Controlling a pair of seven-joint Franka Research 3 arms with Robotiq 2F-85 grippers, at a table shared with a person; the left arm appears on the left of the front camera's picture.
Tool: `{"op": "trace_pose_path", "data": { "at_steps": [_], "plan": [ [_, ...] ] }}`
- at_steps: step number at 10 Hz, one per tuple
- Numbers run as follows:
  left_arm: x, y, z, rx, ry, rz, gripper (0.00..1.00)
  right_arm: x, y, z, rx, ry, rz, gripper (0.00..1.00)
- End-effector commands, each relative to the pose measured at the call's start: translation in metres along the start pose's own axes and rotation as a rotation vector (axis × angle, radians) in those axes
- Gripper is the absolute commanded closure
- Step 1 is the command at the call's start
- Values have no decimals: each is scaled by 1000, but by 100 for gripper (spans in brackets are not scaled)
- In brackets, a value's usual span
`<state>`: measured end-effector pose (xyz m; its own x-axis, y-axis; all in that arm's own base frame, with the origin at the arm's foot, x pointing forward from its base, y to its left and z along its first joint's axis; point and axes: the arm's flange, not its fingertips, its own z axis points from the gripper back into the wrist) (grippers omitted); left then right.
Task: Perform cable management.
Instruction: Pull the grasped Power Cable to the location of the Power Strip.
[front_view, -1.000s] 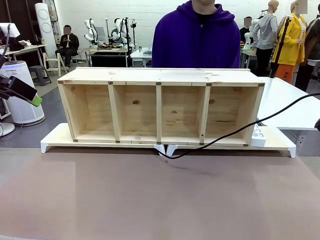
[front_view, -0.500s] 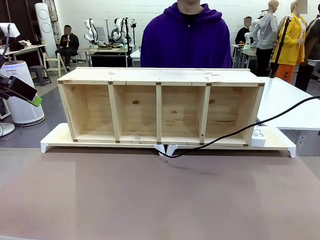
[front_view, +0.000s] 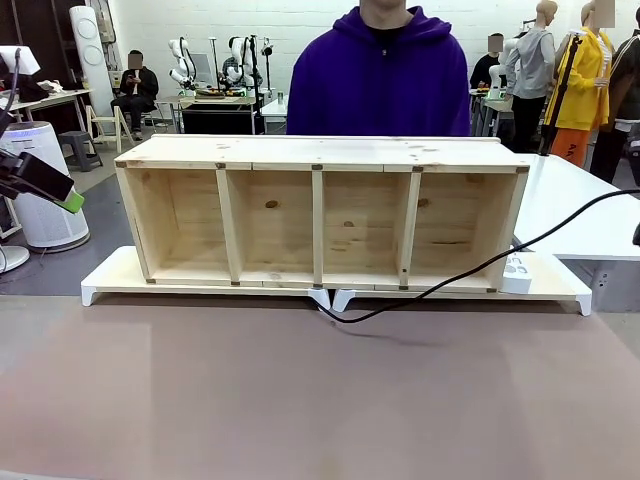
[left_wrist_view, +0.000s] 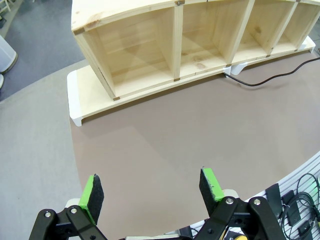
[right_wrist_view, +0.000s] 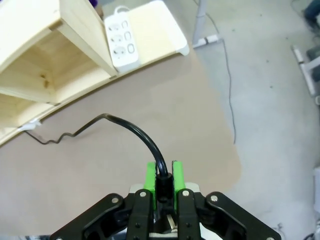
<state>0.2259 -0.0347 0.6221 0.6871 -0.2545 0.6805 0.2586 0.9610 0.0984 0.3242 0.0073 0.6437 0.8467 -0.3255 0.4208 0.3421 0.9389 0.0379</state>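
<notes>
The cable (front_view: 450, 280) is a thin black cord that rises from the table by the gap between the white risers and runs up to the right edge of the front view. In the right wrist view my right gripper (right_wrist_view: 164, 176) is shut on the cable (right_wrist_view: 135, 131), which arcs out from between the green pads and snakes left toward the wooden shelf (right_wrist_view: 45, 55). My left gripper (left_wrist_view: 150, 189) hangs open over the bare brown table, well short of the shelf (left_wrist_view: 150, 40), with the cable's end (left_wrist_view: 260, 81) far off at the upper right. The left gripper (front_view: 70, 200) also shows at the front view's left edge.
The four-bay wooden shelf (front_view: 320, 150) stands on white risers (front_view: 110, 280) across the table's far side. A white power strip (front_view: 517, 272) lies on the right riser beside the shelf's end. A person in a purple hoodie (front_view: 380, 80) stands behind the shelf.
The person behind the shelf has shifted a little. The cable has barely moved, and only the left gripper holds its place; the right one has moved a little sideways.
</notes>
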Motion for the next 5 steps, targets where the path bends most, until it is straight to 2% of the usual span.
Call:
{"op": "trace_pose_path", "data": {
  "at_steps": [1,5],
  "plan": [
    [1,1,0,-2,-7,9,0,32,5,7,-49,8,75,84],
    [1,1,0,-2,-7,9,0,84,6,-11,-114,49,83,84]
  ]
}}
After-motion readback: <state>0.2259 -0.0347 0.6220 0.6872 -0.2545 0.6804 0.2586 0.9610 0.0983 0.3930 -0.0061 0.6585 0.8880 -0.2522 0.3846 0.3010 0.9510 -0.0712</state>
